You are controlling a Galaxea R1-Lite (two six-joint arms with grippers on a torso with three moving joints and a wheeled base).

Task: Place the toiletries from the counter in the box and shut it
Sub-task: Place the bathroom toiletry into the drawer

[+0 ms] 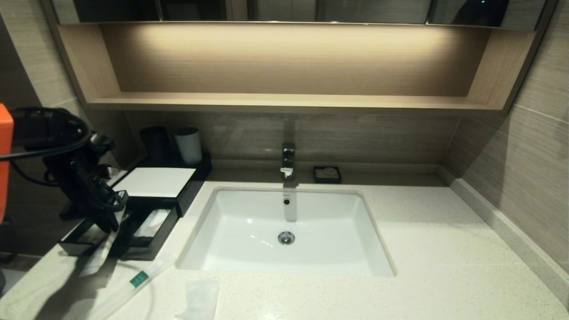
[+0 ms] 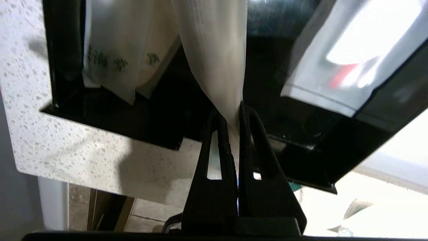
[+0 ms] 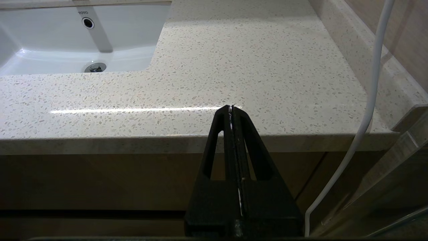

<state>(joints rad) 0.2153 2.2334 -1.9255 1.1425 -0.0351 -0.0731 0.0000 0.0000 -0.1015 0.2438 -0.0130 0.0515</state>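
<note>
1. I have a white packet (image 2: 214,57) pinched by its end in the left gripper (image 2: 234,117), fingers clamped tight on the wrapper. It hangs over the open drawer so it can drop into a compartment.
2. The box (image 1: 153,182) sits left of the sink (image 1: 378,249), drawer pulled out toward me — other packets already lie inside.
3. On the counter (image 1: 444,249) the green-label packet (image 1: 133,284) and the flat sachet (image 1: 199,298) remain, near the front edge.
4. My right gripper (image 3: 231,107) is parked above the counter's front edge, fingers pressed together on nothing.
</note>
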